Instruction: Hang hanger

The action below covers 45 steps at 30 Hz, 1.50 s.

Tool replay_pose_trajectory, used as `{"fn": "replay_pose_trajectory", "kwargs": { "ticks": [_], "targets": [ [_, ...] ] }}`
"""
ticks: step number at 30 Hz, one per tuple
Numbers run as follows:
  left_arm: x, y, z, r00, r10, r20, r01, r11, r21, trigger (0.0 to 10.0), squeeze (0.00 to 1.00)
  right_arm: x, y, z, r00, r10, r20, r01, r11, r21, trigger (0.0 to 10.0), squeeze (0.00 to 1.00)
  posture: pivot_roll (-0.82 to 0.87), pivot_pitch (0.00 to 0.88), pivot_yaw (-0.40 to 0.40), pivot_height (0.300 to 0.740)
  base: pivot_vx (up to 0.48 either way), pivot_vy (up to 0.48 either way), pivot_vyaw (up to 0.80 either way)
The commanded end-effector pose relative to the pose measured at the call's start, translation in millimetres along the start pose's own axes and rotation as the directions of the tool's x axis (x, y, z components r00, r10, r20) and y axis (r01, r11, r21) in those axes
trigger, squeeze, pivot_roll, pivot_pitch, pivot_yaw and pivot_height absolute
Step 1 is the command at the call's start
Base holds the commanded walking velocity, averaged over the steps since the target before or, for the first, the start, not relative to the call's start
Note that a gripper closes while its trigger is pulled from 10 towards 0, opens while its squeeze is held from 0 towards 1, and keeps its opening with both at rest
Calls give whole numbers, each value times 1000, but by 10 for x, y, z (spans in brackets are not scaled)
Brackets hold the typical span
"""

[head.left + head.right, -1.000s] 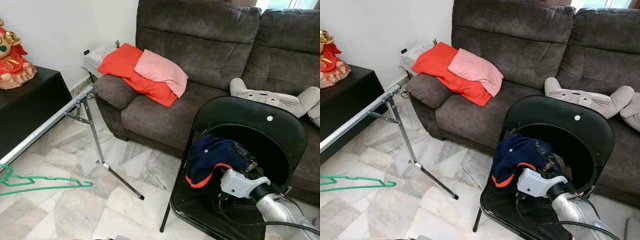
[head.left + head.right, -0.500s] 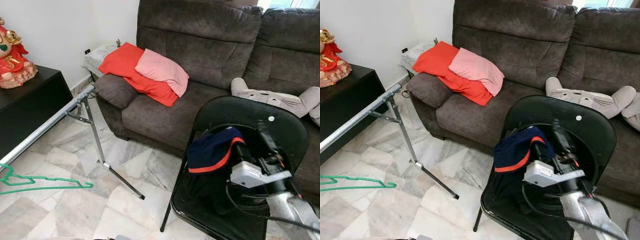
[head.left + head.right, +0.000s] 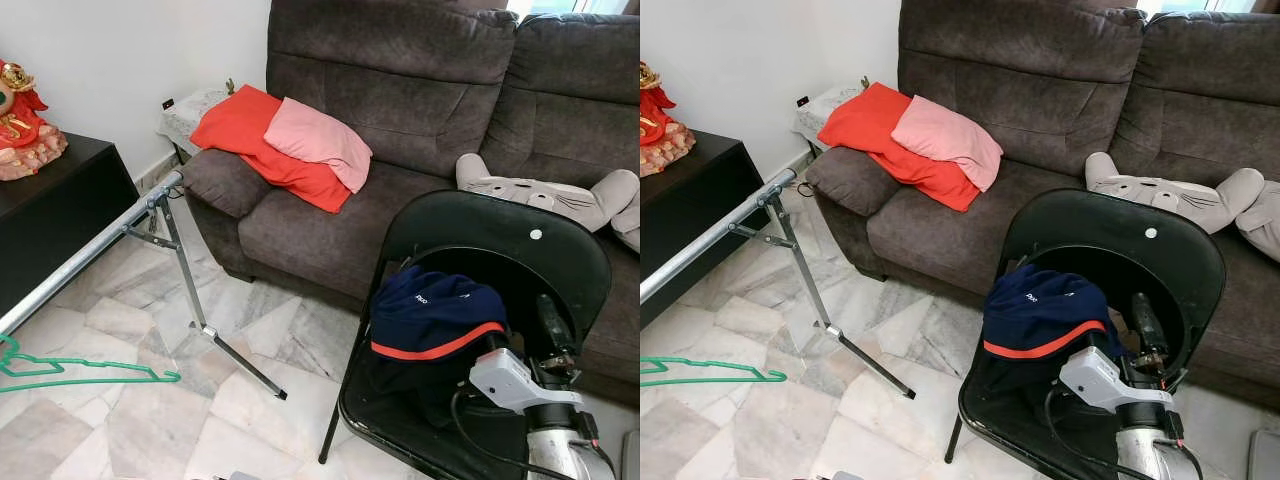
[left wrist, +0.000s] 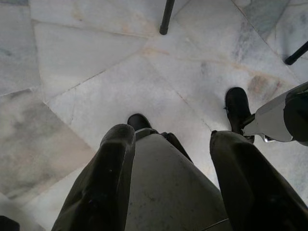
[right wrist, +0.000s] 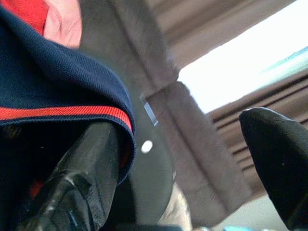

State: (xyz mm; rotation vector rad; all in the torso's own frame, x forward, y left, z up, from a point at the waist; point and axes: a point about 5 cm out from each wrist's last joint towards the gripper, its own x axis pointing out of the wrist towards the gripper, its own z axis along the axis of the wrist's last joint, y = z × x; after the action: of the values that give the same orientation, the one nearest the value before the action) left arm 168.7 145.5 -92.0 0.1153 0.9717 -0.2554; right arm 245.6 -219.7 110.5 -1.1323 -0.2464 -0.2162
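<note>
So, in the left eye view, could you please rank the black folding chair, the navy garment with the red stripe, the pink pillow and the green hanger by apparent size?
1. Black folding chair
2. Navy garment with the red stripe
3. Pink pillow and green plastic hanger: unsure; the hanger is long but thin and partly cut off.

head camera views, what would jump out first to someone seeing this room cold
The navy garment with its red band, heaped on the black chair, draped over one finger of the open right hand. Behind, on the brown sofa, lie a red cushion and a pink one. At far left a green hanger hangs from the metal rail.
</note>
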Motion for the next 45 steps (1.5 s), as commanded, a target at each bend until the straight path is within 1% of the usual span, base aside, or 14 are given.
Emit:
{"fn": "replay_pose_trajectory", "kwargs": {
  "ticks": [1,5,10,12,20,22,24,27,28,30,36,39,43,45],
  "targets": [
    [-32,-44,-197,997,-22,-80,22,1000,1,10000,0,-59,-41,155,993,-8,115,10,1000,-16,10000,0,-32,104,38,740,0,0,0],
    [-31,-46,-193,996,-26,-80,27,1000,6,10000,0,-62,-138,243,979,-63,193,74,996,-50,10000,0,-32,105,39,740,0,0,0],
    [-30,-46,-189,997,-25,-76,25,1000,5,10000,0,-32,-332,316,959,-143,244,166,983,-78,10000,0,-33,102,35,740,0,0,0],
    [-30,-46,-187,997,-24,-76,25,1000,5,10000,0,-63,-460,383,938,-179,297,222,967,-121,10000,0,-32,107,36,740,0,0,0],
    [-31,-35,-192,996,-23,-82,24,1000,11,10000,0,0,-785,465,903,-282,325,347,924,-161,10000,0,-41,112,41,740,0,0,0],
    [-31,-38,-193,996,-24,-82,25,1000,11,10000,0,10,-692,382,929,-251,271,299,942,-153,10000,0,-41,110,40,740,0,0,0],
    [-31,-41,-191,997,-25,-80,26,1000,10,10000,0,-2,-486,198,978,-166,124,178,980,-91,10000,0,-30,108,37,740,0,0,0],
    [-31,-42,-190,997,-26,-78,26,1000,9,10000,0,-40,-298,108,998,-56,32,56,998,-1,10000,0,-32,109,37,740,0,0,0],
    [-31,-41,-190,997,-25,-78,26,1000,10,10000,0,-85,-160,56,999,35,-20,-34,998,53,10000,0,-32,109,37,740,0,0,0],
    [-31,-41,-191,997,-25,-80,26,1000,13,10000,0,-165,-23,-14,990,117,-82,-107,987,118,10000,0,-32,110,37,740,0,0,0],
    [-32,-40,-195,996,-24,-81,25,1000,12,10000,0,-217,36,-48,986,135,-102,-122,984,127,10000,0,-29,110,37,740,0,0,0],
    [-32,-40,-195,996,-24,-82,26,1000,12,10000,0,-226,123,-51,976,199,-89,-186,974,133,10000,0,-30,111,36,740,0,0,0],
    [-31,-41,-194,996,-25,-82,26,1000,11,10000,0,-211,167,-34,970,236,-52,-231,969,86,10000,0,-31,111,35,740,0,0,0],
    [-31,-42,-192,996,-26,-81,27,1000,10,10000,0,-198,223,-71,958,274,-83,-267,960,82,10000,0,-32,109,34,740,0,0,0]
  ]
}}
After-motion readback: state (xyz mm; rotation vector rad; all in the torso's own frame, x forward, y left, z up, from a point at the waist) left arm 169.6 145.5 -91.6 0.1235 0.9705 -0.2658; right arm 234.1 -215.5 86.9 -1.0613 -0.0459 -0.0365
